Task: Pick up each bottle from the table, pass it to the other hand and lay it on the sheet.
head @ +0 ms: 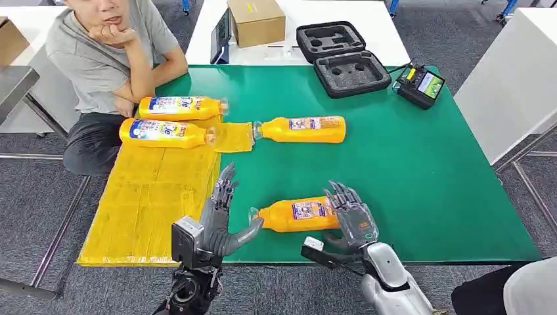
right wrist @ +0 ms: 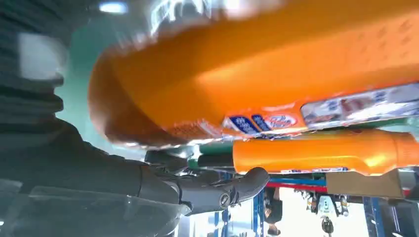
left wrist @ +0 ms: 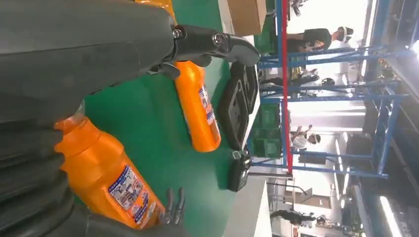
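The right hand (head: pixel 353 218) is open beside the base of the near bottle (head: pixel 295 214), which lies on the table (head: pixel 420 170); the left hand (head: pixel 220 220) waits with fingers spread just off its cap. A grip this far back could let the bottle tip or roll during the pass. Beyond the fingers lies another bottle (head: pixel 302 129), and two (head: pixel 174 119) rest on the sheet (head: pixel 151 197) beside a seated person (head: pixel 105 59).

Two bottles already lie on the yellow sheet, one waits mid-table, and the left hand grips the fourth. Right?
Not quite: neither hand grips the fourth bottle, as the head view shows. The left hand is beside its cap. The rest stands: two bottles lie on the sheet, one mid-table.
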`<state>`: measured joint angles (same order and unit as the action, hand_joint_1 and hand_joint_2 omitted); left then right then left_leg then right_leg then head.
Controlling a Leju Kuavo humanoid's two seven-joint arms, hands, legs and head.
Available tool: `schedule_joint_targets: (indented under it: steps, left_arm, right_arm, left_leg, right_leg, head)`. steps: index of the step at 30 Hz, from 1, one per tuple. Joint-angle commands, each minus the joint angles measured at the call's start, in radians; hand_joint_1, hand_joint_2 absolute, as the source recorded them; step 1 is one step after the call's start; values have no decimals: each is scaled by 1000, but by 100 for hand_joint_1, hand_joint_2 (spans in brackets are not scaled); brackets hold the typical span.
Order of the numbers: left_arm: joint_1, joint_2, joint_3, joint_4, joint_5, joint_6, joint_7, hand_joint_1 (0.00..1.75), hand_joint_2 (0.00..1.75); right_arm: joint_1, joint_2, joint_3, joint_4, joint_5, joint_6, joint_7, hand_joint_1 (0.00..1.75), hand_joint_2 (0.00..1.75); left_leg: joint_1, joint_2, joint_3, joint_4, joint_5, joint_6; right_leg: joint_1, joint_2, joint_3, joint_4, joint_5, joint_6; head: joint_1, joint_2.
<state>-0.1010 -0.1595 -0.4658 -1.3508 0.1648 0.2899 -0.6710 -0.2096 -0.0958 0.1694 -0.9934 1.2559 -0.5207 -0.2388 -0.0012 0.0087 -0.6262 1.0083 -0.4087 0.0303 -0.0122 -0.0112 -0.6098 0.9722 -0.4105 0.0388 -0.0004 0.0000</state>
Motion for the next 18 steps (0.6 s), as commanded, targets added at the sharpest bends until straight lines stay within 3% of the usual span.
schedule_joint_targets:
  steps: [1, 8, 15, 18]
  left_arm:
    - [-47, 11, -15, 77, -2, -9, 5, 0, 175]
    - [-47, 14, -13, 79, 4, -4, 4, 0, 175]
    - [-45, 15, -14, 76, 4, -4, 4, 0, 175]
    - [-45, 15, -13, 69, 6, 0, 4, 0, 175]
  right_arm:
    - [-33, -43, 53, 77, 18, 14, 20, 0, 175]
    - [-106, -42, 85, 152, 3, 48, 1, 0, 175]
    - [-115, -39, 84, 167, -2, 53, 3, 0, 175]
    - [-158, -44, 105, 254, -36, 168, 8, 0, 175]
  left_leg:
    - [0, -2, 4, -1, -1, -1]
    - [0, -1, 5, -1, -1, -1]
    - [0, -1, 5, -1, -1, -1]
    - [0, 0, 5, -1, -1, -1]
  right_leg:
    - [0, -1, 5, -1, -1, -1]
    - [0, 0, 5, -1, -1, -1]
    - [0, 0, 5, -1, -1, -1]
    - [0, 1, 5, -1, -1, -1]
  head:
    - [0, 0]
    - [0, 0]
    - [0, 0]
    - [0, 0]
